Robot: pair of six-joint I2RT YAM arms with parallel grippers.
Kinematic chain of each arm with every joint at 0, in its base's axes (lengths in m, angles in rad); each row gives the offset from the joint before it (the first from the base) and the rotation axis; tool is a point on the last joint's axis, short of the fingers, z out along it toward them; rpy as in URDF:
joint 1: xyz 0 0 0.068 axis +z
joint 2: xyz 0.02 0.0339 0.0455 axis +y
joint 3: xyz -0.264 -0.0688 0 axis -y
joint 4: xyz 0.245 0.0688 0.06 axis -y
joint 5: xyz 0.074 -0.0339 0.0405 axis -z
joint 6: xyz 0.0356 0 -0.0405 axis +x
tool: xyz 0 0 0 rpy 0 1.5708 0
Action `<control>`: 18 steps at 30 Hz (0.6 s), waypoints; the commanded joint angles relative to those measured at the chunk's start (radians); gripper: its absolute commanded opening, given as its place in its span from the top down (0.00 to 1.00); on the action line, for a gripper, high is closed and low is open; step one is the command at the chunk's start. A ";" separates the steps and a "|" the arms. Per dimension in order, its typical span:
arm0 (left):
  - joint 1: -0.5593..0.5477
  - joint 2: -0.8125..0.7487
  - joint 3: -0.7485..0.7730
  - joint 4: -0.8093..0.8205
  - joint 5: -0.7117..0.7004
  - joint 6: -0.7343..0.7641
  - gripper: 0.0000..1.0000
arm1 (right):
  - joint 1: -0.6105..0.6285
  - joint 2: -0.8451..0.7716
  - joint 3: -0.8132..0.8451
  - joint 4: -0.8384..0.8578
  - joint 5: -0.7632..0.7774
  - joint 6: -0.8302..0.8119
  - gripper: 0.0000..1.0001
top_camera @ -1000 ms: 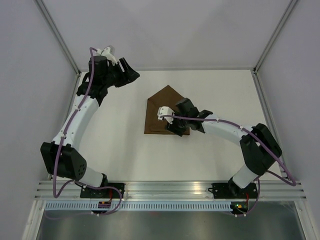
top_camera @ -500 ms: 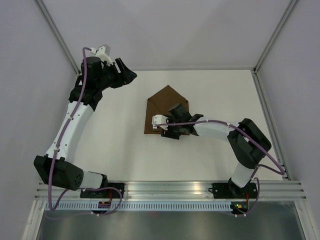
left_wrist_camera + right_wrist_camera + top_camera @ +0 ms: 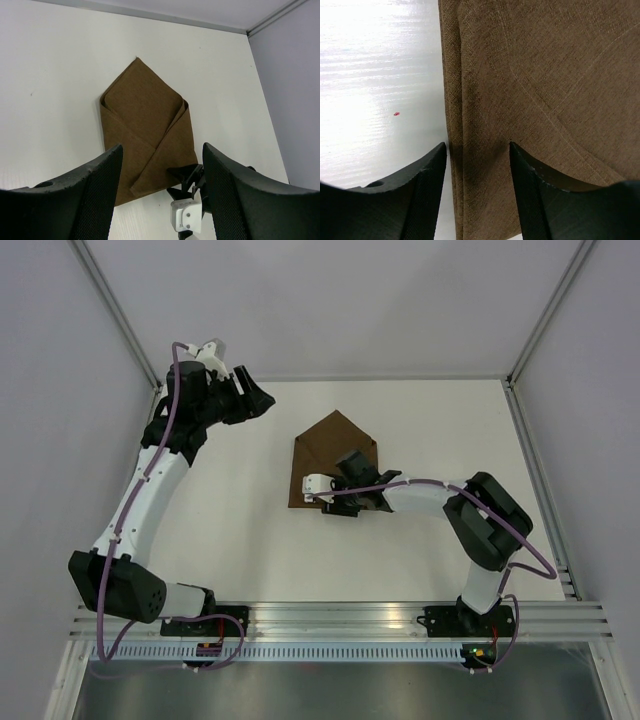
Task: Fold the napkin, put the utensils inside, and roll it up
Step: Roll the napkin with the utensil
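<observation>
A dark brown napkin (image 3: 325, 450) lies flat near the middle of a white surface (image 3: 230, 500). It is folded into an envelope shape with a point at the far end and two flaps crossing over its body. The utensils are not in sight in any view.

The right pincer (image 3: 477, 145) hangs low over the napkin's near edge, its jaws spread and straddling the doubled hem, not pinching it. The left pincer (image 3: 162, 146) is raised well away at the far left, spread wide and holding nothing.

The cloth looks thin, soft, light and limp with a matte weave, so it will likely sag and slide on the smooth surface. The layered hem looks like the best place to take hold. No brand, label or writing can be read.
</observation>
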 commanded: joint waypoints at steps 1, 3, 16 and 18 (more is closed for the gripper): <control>-0.001 -0.036 -0.019 0.008 0.031 0.050 0.30 | -0.007 0.048 0.010 -0.023 -0.013 -0.040 0.42; 0.001 -0.034 -0.023 0.010 0.045 0.057 0.30 | -0.010 0.057 0.022 -0.051 -0.028 -0.046 0.44; -0.002 -0.025 -0.065 0.021 0.092 0.066 0.30 | -0.032 0.123 0.105 -0.244 -0.068 -0.109 0.62; -0.004 -0.027 -0.080 0.036 0.101 0.060 0.31 | -0.035 0.143 0.134 -0.299 -0.084 -0.111 0.69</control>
